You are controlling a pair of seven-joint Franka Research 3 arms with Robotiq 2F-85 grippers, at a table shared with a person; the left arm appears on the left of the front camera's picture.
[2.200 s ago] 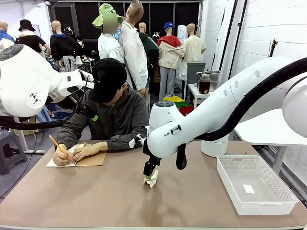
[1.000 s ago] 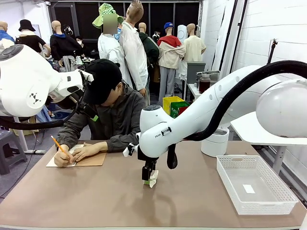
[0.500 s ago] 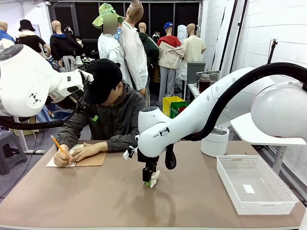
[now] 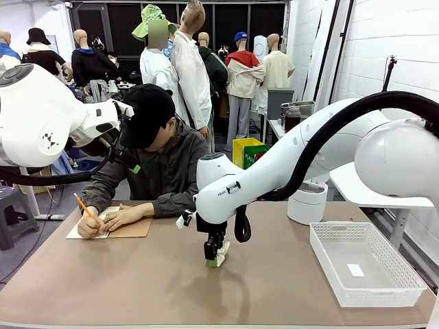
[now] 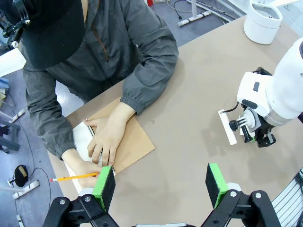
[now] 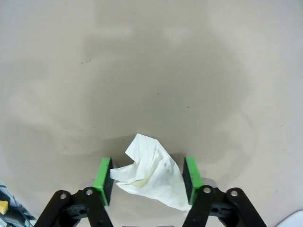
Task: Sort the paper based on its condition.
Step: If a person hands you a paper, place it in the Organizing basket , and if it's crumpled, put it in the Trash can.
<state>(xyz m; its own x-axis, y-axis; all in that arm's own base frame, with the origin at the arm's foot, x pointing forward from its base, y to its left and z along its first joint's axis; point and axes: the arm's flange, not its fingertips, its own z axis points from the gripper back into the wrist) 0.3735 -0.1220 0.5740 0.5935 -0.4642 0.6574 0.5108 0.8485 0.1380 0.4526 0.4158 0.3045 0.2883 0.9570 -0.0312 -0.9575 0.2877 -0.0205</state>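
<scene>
Lying crumpled, the paper (image 6: 150,166) sits between the right gripper's (image 6: 148,178) spread jaws.

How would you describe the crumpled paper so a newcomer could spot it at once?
Start at the brown table, near its middle, where the right gripper points down. Between its green pads sits the paper, a white crumpled wad. The notepad by the person lies flat.
</scene>
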